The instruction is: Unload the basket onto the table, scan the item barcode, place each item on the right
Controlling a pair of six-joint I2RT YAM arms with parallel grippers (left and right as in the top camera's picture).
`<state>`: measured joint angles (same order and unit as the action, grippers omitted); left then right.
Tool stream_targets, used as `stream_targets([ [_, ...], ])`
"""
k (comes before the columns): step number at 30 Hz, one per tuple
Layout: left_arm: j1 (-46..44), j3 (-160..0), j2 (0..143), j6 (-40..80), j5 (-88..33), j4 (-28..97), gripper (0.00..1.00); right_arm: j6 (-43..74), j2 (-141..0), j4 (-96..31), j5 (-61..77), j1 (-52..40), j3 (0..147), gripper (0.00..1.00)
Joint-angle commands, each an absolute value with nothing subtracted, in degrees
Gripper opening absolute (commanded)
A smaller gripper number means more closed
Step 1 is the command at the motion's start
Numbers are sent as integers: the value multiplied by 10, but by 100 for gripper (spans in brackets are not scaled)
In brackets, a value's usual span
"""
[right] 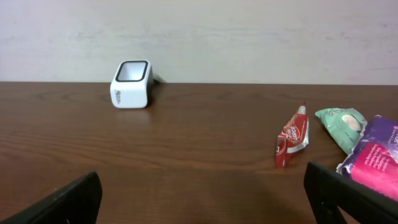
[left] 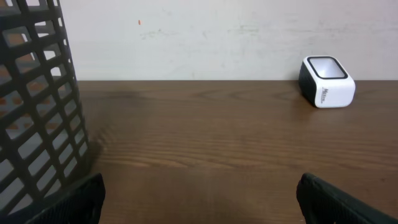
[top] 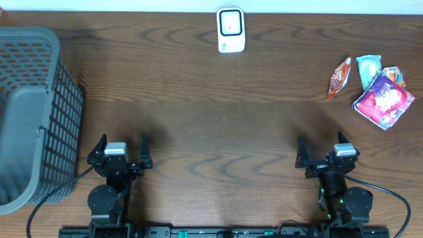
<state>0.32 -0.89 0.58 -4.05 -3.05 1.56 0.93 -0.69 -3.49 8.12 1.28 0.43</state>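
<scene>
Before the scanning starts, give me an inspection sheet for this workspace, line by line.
Surface: dark wooden table, grain visible.
Job's things: white scanner at the far edge; red packet, teal packet and purple packet grouped at the far right.
Clutter: grey mesh basket at the left edge.
Grippers: left gripper and right gripper open, holding nothing.
Cables: black cables trail from the grippers.
Surroundings: pale wall behind the table.

A mock shop checkout: grey shopping basket (top: pixel 66 112) left of the fingers of the left gripper (top: pixel 122 141), 4 snack packets (top: pixel 383 100) ahead-right of the right gripper (top: pixel 321 143), 1 barcode scanner (top: pixel 230 30) far ahead between them.
</scene>
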Motion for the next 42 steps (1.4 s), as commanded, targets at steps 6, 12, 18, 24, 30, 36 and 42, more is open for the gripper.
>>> stream_targets([
  [6, 5, -2, 1, -29, -8, 45, 98, 8, -3, -37, 80, 14, 3, 99],
  [12, 17, -2, 1, -30, -8, 44, 98, 8, -3, -37, 81, 14, 3, 99],
  [18, 22, -2, 1, -29, -8, 42, 98, 8, -3, -37, 81, 14, 3, 99],
  [24, 22, -2, 2, -29, -8, 42, 98, 8, -3, -37, 81, 14, 3, 99],
  [30, 22, -2, 1, -29, -8, 42, 98, 8, -3, -37, 81, 14, 3, 99],
  [36, 22, -2, 2, -29, -8, 42, 98, 8, -3, -37, 81, 14, 3, 99],
  [42, 22, -2, 2, -29, -8, 42, 98, 8, -3, -37, 81, 14, 3, 99],
])
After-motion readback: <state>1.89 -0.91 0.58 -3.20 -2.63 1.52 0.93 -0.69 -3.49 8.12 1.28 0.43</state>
